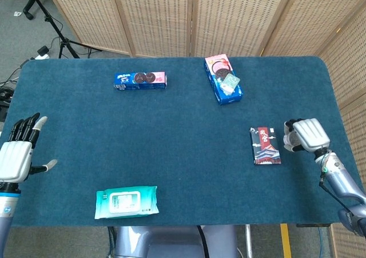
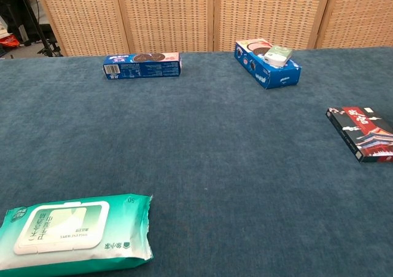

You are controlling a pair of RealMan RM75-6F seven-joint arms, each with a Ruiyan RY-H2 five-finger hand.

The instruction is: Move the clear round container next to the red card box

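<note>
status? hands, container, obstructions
Right hand holds clear container, just right of red card box. Left hand open, idle. Nothing between.

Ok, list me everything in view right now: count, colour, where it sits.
Table: one, dark blue cloth.
Red card box: one, red and black, right side.
Clear round container: one, mostly hidden in the right robot hand, just right of the card box.
Cookie box: one, blue and pink, far left.
Snack box: one, blue, far centre-right.
Wipes pack: one, green, near left.
Left robot hand: white, left edge.
Right robot hand: white, right edge.
</note>
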